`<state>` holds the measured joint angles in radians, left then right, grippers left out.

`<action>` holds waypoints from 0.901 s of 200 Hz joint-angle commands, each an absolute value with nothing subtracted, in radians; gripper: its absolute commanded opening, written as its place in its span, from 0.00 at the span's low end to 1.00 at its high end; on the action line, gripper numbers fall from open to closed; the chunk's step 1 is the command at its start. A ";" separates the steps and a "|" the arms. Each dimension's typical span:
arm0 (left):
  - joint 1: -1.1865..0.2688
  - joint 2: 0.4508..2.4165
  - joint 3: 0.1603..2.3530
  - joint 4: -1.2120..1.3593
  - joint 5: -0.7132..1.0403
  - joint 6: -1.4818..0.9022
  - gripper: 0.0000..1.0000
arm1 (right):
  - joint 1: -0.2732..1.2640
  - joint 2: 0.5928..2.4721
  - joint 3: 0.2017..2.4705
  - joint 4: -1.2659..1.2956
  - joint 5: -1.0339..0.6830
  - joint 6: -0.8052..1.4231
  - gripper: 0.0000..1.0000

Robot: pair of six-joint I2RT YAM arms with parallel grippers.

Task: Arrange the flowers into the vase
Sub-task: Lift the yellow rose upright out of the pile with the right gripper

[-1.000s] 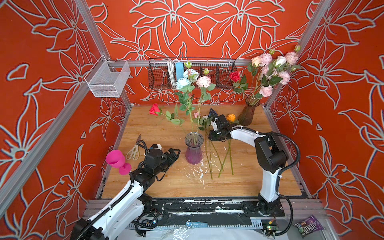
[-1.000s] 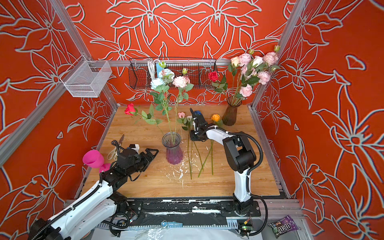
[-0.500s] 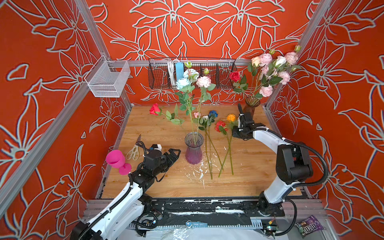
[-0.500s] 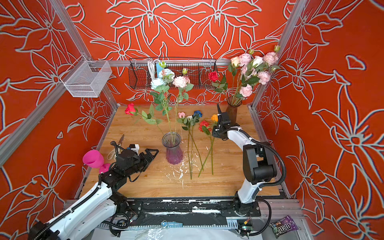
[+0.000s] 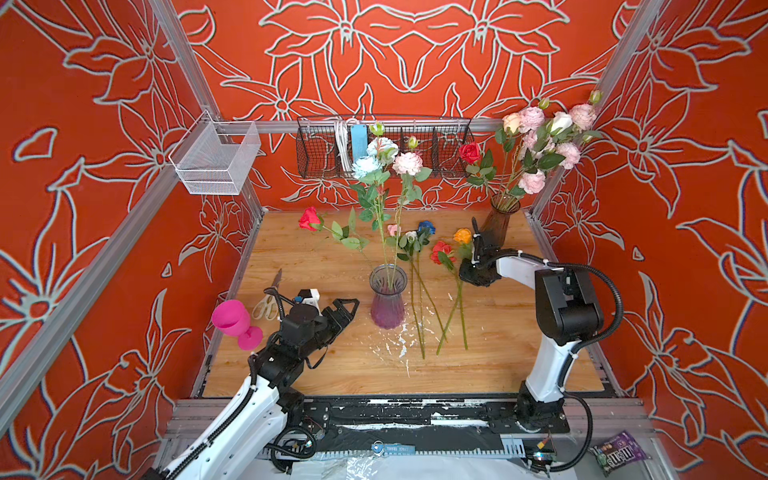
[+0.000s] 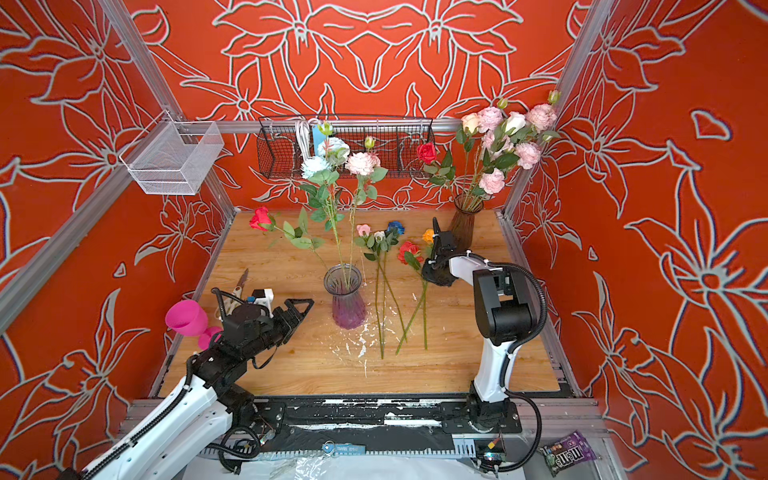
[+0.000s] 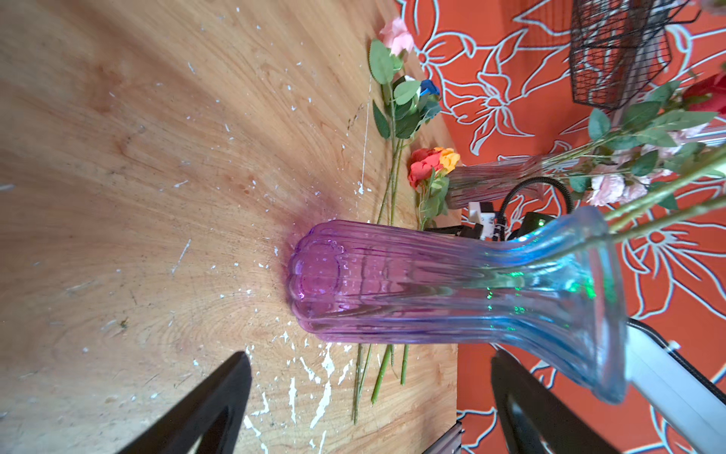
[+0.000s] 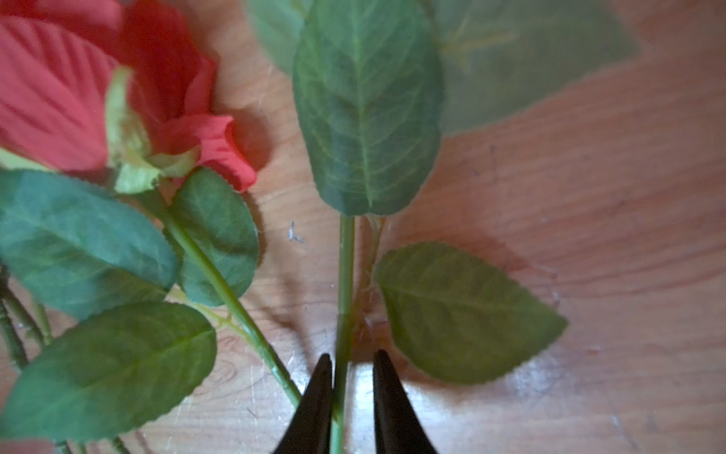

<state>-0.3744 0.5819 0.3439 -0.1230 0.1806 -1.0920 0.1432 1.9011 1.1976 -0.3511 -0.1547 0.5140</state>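
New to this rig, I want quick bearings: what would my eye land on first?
The purple vase mid-table, tall blooms rising from it, and the pink peonies in the brown vase at the far right corner. Right of the purple vase, loose roses lie on the table, where the right pincer straddles a green stem.

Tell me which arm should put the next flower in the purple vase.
Right. The right end effector straddles a flower stem lying beside the red rose. The left end effector is open beside the vase, holding nothing.
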 commanded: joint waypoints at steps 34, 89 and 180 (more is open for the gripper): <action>-0.380 0.488 0.330 -0.201 0.132 -1.069 0.95 | 0.135 1.896 1.239 -0.368 -0.147 0.546 0.03; -0.380 0.473 0.332 -0.199 0.129 -1.060 0.95 | 0.138 1.736 1.210 -0.355 -0.209 0.554 0.00; -0.381 0.440 0.329 -0.075 0.212 -1.027 0.97 | 0.289 1.295 0.888 -0.230 -0.103 0.442 0.00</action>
